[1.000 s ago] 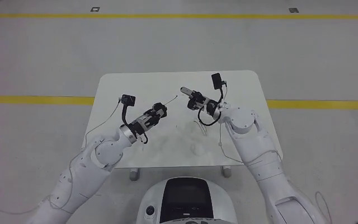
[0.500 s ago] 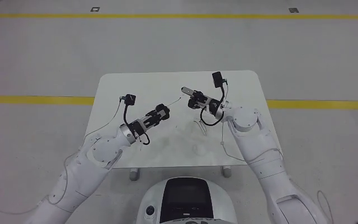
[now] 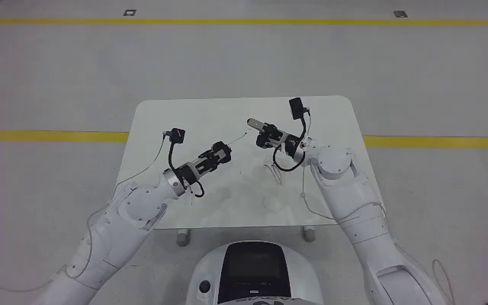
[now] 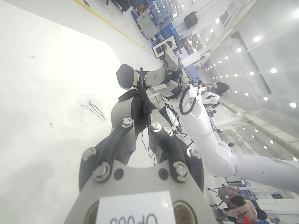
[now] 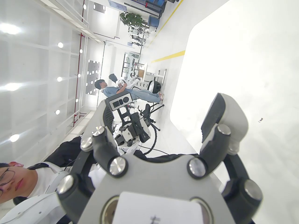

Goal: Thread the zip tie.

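My left gripper (image 3: 223,149) hangs over the middle of the white table (image 3: 175,118), shut on a thin dark zip tie (image 3: 238,138) whose free end points toward my right gripper (image 3: 255,124). The right gripper stands open a short way beyond the tie's tip, with nothing between its fingers. In the left wrist view the left gripper (image 4: 137,95) is closed with its dark pads pressed together, and the right gripper (image 4: 127,78) sits just past it. In the right wrist view the right gripper (image 5: 163,113) is spread wide, and the left arm's gripper (image 5: 130,131) shows beyond it.
Several loose zip ties (image 3: 274,169) lie on the table under the right forearm, seen as dark loops (image 4: 95,110) in the left wrist view. A small pale blob (image 3: 268,203) sits near the table's front edge. A yellow floor line (image 3: 61,136) runs behind the table.
The left gripper with the zip tie has shifted slightly toward the right gripper. In the last half second nothing visibly moved.
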